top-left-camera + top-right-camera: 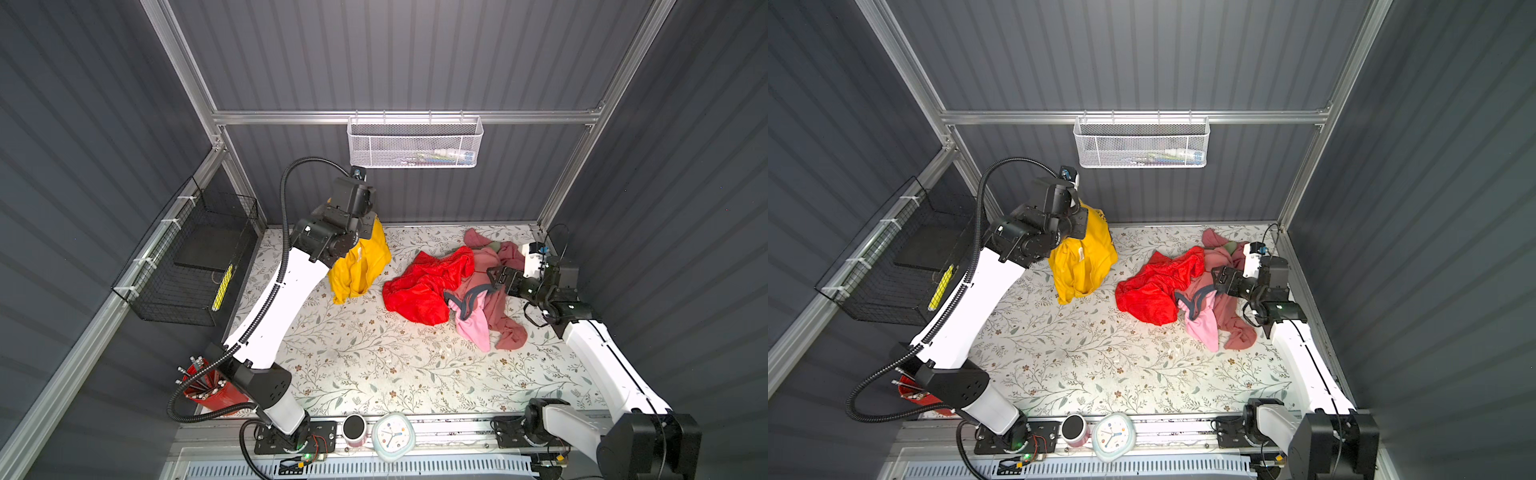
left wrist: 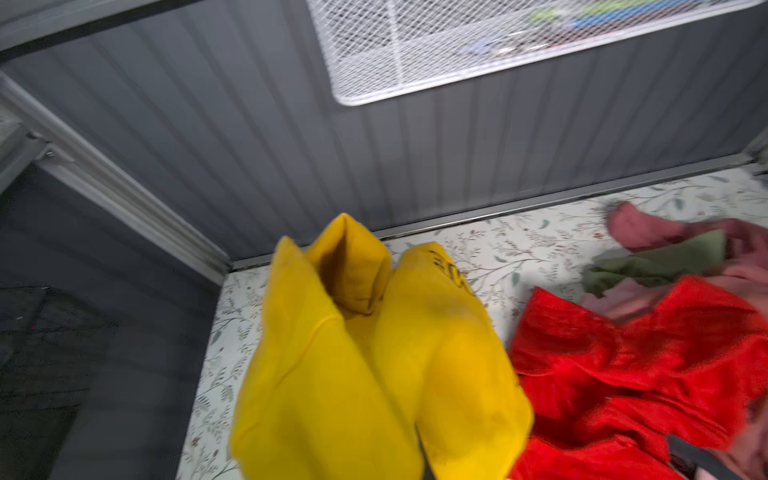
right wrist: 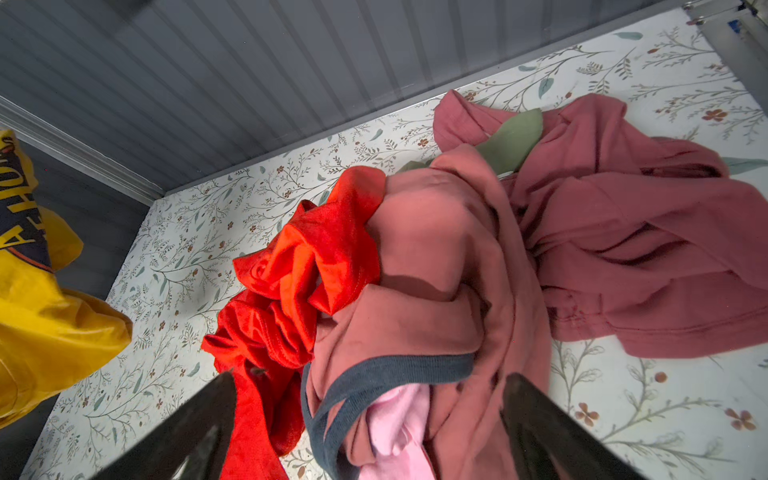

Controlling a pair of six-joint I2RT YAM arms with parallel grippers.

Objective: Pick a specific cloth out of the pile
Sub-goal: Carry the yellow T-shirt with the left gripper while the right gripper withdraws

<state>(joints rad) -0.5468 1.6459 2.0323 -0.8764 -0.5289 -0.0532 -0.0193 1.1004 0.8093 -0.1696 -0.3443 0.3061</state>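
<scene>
Left gripper (image 1: 368, 218) clenches the hanging yellow cloth (image 1: 361, 266); a thin pinch may slip. Right gripper (image 1: 496, 276), splayed above the pile (image 1: 419, 286), may snag it.

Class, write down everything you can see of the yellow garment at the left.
The yellow garment is soft, mustard-coloured fabric, crumpled in folds, with a navy band bearing yellow lettering. It hangs bunched from the left gripper, whose jaws are shut on it, clear of the pile. Its lower end does not touch the table.
</scene>
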